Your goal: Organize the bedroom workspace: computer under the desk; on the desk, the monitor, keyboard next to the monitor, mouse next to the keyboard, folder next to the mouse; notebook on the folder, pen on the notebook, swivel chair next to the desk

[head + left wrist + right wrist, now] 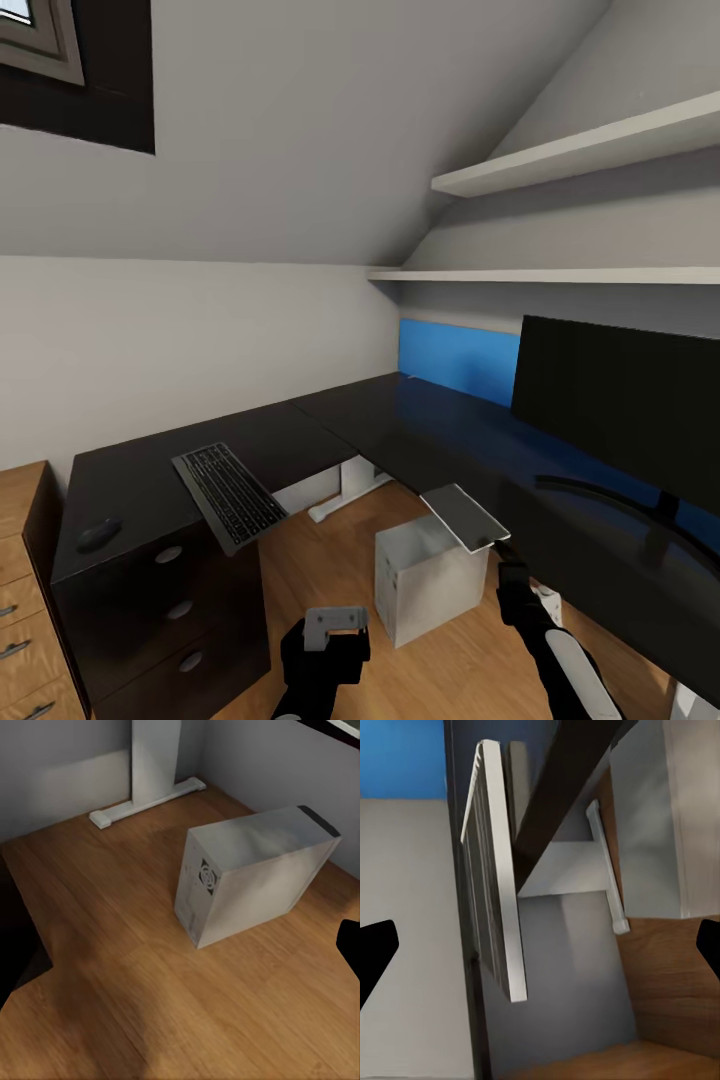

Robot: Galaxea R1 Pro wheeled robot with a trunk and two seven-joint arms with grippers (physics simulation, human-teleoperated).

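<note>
Directly ahead, an L-shaped black desk (300,440) fills the corner. On it lie a keyboard (230,495) hanging over the edge, a mouse (98,535) and a wide monitor (620,400). Below stands the white computer (430,580). Right gripper (512,572) is open near a flat grey notebook (465,517). Left gripper (335,628): cannot tell whether apart or together.

An attic bedroom's home-office corner: a sloped pale grey ceiling (330,130) over a long L-shaped black counter (400,420) with a bright blue back panel (458,358), a wide black flat monitor (620,395), a slim dark grey keyboard (229,494), white wall shelves (560,160), a light wood plank floor (150,967)
</note>
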